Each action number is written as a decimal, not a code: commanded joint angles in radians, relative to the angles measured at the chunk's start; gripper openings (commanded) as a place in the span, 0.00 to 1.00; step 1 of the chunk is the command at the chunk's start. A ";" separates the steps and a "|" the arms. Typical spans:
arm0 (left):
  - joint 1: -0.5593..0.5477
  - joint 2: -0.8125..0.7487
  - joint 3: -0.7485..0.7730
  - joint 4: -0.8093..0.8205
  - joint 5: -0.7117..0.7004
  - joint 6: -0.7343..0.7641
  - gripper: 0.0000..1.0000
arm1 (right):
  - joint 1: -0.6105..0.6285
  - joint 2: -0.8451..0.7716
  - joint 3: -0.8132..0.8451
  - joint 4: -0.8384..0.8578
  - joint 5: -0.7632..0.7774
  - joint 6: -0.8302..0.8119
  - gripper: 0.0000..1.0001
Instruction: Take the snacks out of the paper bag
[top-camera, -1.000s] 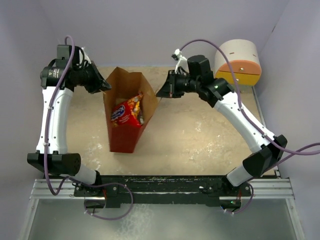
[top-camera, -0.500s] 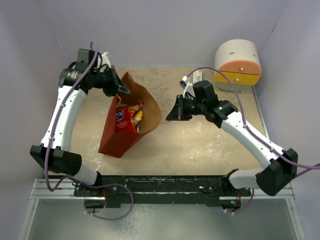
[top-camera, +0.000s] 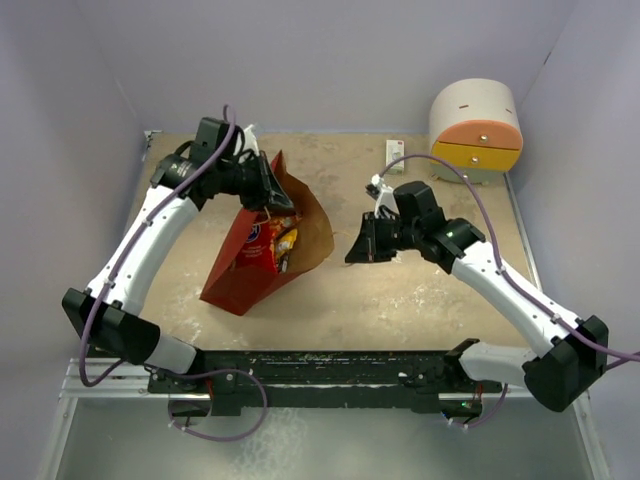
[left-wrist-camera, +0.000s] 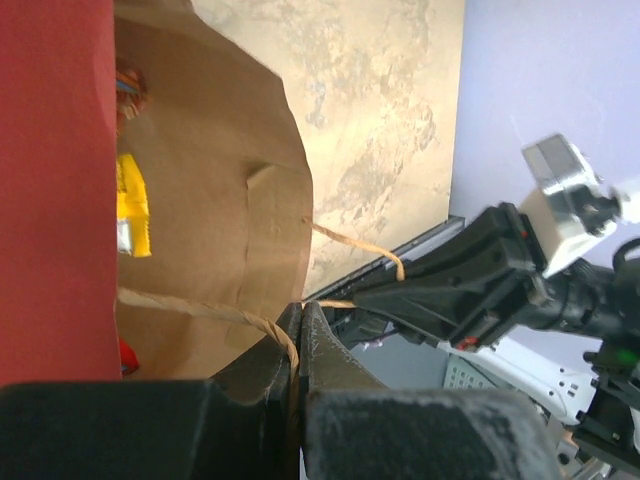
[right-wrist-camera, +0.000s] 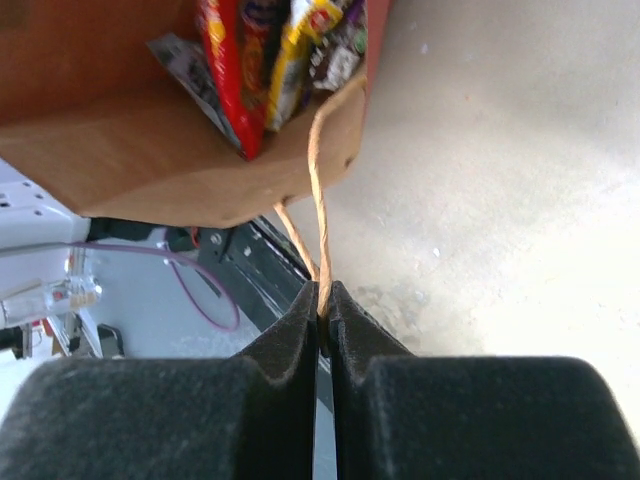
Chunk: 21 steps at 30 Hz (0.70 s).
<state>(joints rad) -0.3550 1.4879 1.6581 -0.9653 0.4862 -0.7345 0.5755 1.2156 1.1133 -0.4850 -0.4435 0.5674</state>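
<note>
Setting: a speckled beige table (top-camera: 430, 300) walled in pale lilac, with your two arm bases at its near edge.

Progress: nothing is out yet. You have no snack on the table, and every one that shows lies inside the bag. The emptying itself is judged to be all ahead of you.

Left gripper (top-camera: 278, 195): the jaws are pinched fully together on one thin string handle (left-wrist-camera: 262, 322) at the bag's rim. No gap shows between the pads in the left wrist view.

Paper bag (top-camera: 232, 285): red outside and brown inside, it stands left of centre and is tilted. Its base is low towards your left arm, and its mouth is raised and stretched open towards the right. You cannot tell whether the base touches the table.

Snacks: the shiny red crisp packet (top-camera: 258, 243) sits deep in the bag, and a yellow candy bar (top-camera: 287, 240) is just beside it. The right wrist view adds a dark brown bar (right-wrist-camera: 342, 30) and a silver wrapper (right-wrist-camera: 185, 65).

Right gripper (top-camera: 354, 252): it hangs just right of the bag's mouth, apart from the paper. Its jaws are closed tight on the second string handle (right-wrist-camera: 318, 190), which runs taut from the rim into the pinch.

Far right: a white mini chest (top-camera: 475, 105) with orange and yellow drawers stands well apart in the back corner. A small white block (top-camera: 393, 152) lies near it.

Next move: you will likely need more tilt, or one gripper freed to reach inside.
</note>
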 joint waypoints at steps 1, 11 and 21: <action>-0.096 -0.093 -0.076 0.123 -0.027 -0.114 0.00 | -0.002 -0.043 -0.084 -0.001 -0.045 -0.031 0.08; -0.212 -0.071 -0.067 0.139 -0.110 -0.184 0.00 | -0.003 -0.142 -0.173 -0.087 0.102 -0.002 0.12; -0.213 -0.054 0.010 0.040 -0.182 -0.108 0.00 | -0.003 -0.052 -0.143 -0.144 0.138 -0.019 0.14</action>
<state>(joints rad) -0.5644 1.4239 1.5978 -0.9047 0.3061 -0.8867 0.5755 1.1633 0.9344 -0.5480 -0.3534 0.5575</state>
